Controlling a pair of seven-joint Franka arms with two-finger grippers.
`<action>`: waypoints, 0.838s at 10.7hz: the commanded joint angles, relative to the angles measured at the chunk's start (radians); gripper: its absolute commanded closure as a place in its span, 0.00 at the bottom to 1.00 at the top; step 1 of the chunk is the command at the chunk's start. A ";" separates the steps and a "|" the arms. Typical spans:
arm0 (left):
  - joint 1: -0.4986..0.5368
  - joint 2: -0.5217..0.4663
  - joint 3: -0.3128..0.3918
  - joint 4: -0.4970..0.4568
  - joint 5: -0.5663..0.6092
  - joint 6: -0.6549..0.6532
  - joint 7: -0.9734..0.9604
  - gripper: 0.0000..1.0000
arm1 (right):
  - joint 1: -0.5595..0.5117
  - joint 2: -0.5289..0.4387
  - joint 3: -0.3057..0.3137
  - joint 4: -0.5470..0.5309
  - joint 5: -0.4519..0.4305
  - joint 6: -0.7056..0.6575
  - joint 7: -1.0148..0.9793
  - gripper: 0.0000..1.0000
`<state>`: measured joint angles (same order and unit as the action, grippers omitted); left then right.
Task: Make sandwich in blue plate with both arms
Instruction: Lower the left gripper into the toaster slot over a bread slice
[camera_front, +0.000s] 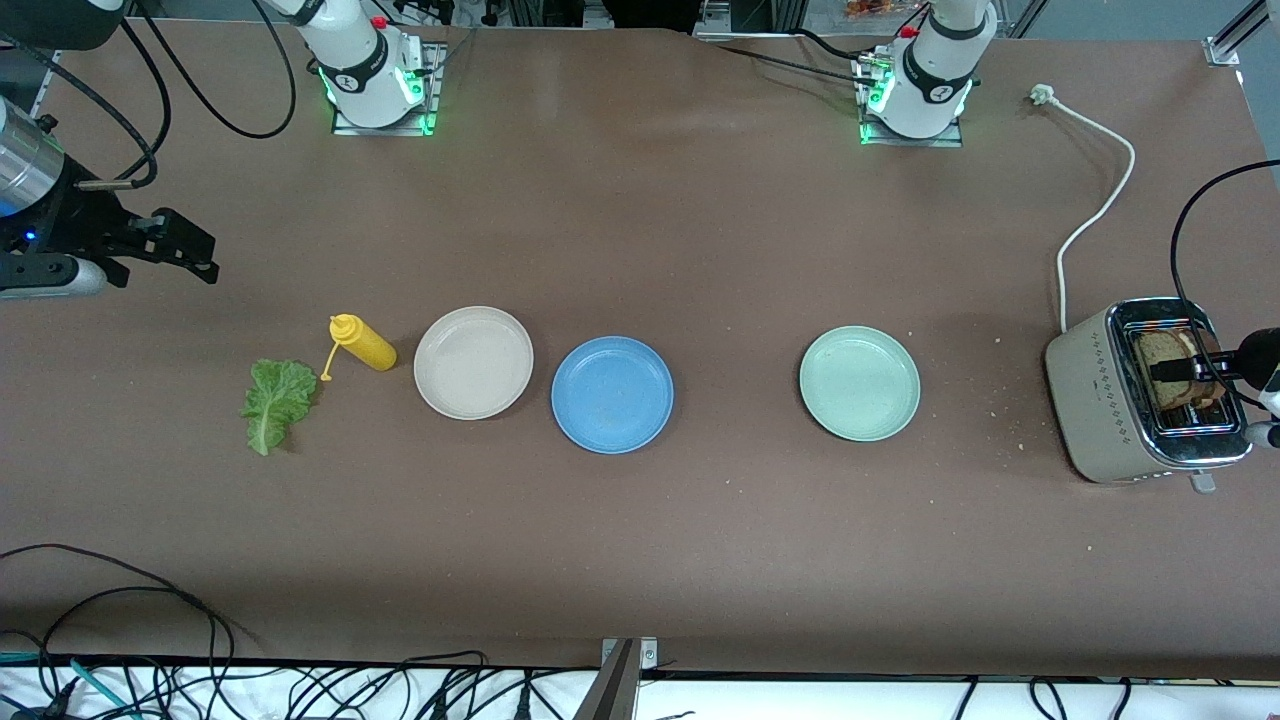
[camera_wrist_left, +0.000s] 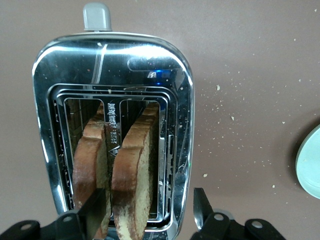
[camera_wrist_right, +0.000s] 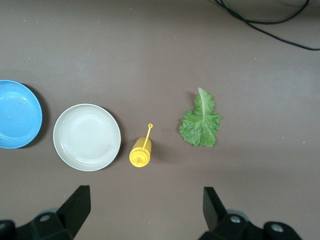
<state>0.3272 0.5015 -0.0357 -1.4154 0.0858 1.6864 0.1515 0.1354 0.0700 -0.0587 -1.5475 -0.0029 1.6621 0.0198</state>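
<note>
Front view: the left arm reaches down over the toaster (camera_front: 1110, 395) at its end of the tabletop (camera_front: 640, 540), with the left claw (camera_front: 1195, 370) at the slots. The right arm waits, its right claw (camera_front: 175, 245) raised over bare tabletop. The blue plate (camera_front: 612, 394) sits empty between the beige plate (camera_front: 473, 362) and the green plate (camera_front: 859, 383). The lettuce leaf (camera_front: 272, 402) lies beside the yellow bottle (camera_front: 362, 343).

Left wrist view: two bread slices (camera_wrist_left: 131, 175) stand in the slots. The left claw (camera_wrist_left: 148, 212) is partly open, its fingers (camera_wrist_left: 95, 212) straddling one slice; contact cannot be told.

Right wrist view: the right claw (camera_wrist_right: 145, 210) is wide open, holding nothing.
</note>
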 joint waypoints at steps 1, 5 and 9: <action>0.006 0.006 -0.003 -0.002 0.023 -0.010 0.017 0.21 | -0.002 0.005 0.002 0.021 0.003 -0.013 0.000 0.00; 0.006 0.017 -0.003 -0.004 0.023 -0.016 0.017 0.45 | -0.002 0.005 0.002 0.023 0.003 -0.013 0.000 0.00; -0.002 0.015 -0.003 -0.001 0.083 -0.037 0.013 1.00 | -0.002 0.005 0.002 0.023 0.001 -0.013 0.000 0.00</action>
<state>0.3288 0.5232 -0.0366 -1.4162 0.1395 1.6665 0.1515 0.1355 0.0700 -0.0586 -1.5475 -0.0028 1.6621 0.0198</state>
